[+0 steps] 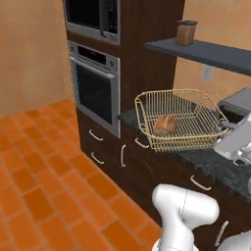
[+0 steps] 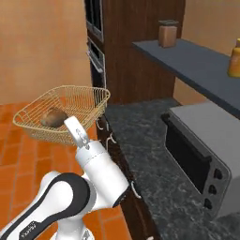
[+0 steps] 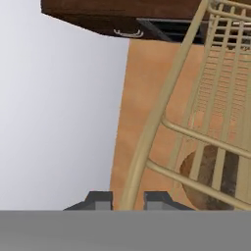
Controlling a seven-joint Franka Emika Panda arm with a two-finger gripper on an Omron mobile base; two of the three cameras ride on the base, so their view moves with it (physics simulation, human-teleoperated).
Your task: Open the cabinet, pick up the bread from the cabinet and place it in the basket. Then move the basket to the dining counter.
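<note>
The golden wire basket (image 1: pixel 182 139) hangs in the air beside the black worktop, over the orange floor. The brown bread (image 1: pixel 165 125) lies inside it. My gripper (image 1: pixel 226 126) is shut on the basket's rim at its right side. From the right base view, the basket (image 2: pixel 89 110) with the bread (image 2: pixel 53 117) floats left of the worktop, with my gripper (image 2: pixel 71 123) on its near edge. In the hand view my gripper (image 3: pixel 128 198) pinches a rim wire of the basket (image 3: pixel 162 112), and the bread (image 3: pixel 208 169) shows through the mesh. The dining counter is out of view.
A built-in oven stack (image 1: pixel 95 88) stands at the left in a dark wood column. Low dark cabinets (image 1: pixel 122 157) carry the black speckled worktop (image 2: pixel 154 154) with a toaster oven (image 2: pixel 201 150). A grey shelf (image 1: pixel 211 53) above holds a brown jar (image 1: pixel 186 33). Orange tiled floor (image 1: pixel 44 171) lies left.
</note>
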